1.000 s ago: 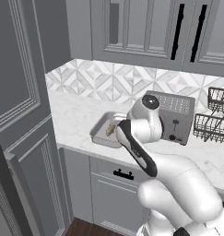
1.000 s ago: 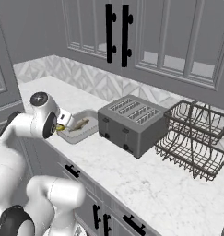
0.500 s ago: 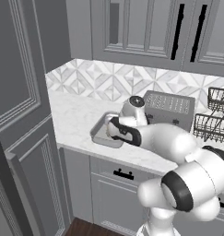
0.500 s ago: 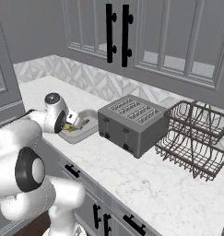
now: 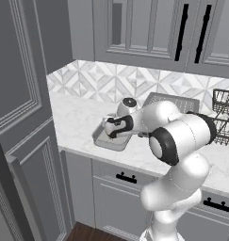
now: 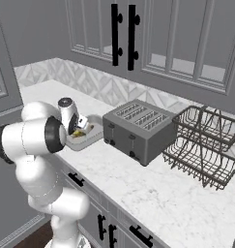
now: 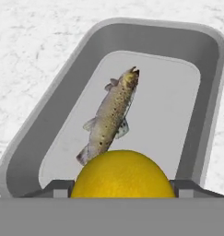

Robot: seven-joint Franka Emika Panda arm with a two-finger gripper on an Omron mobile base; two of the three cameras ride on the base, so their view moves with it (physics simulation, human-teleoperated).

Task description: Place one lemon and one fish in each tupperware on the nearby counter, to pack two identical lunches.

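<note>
Lemon (image 7: 121, 174) sits yellow and round at the bottom of my hand view, between the two dark fingertips (image 7: 56, 188) of the end effector (image 7: 121, 189), which is closed on it and carrying it. Directly past the lemon I see the tupperware (image 7: 58, 97), a shallow grey tray, with a speckled grey-brown fish (image 7: 111, 115) lying on its floor, its tail end running under the fruit from this angle. From the left base view the end effector (image 5: 112, 133) hangs over the tupperware (image 5: 101, 140) near the front edge of the white marble desk (image 5: 73, 117). From the right base view the tupperware (image 6: 92, 137) lies just left of a grey toaster (image 6: 139, 129), with a wire rack (image 6: 203, 145) farther right.
</note>
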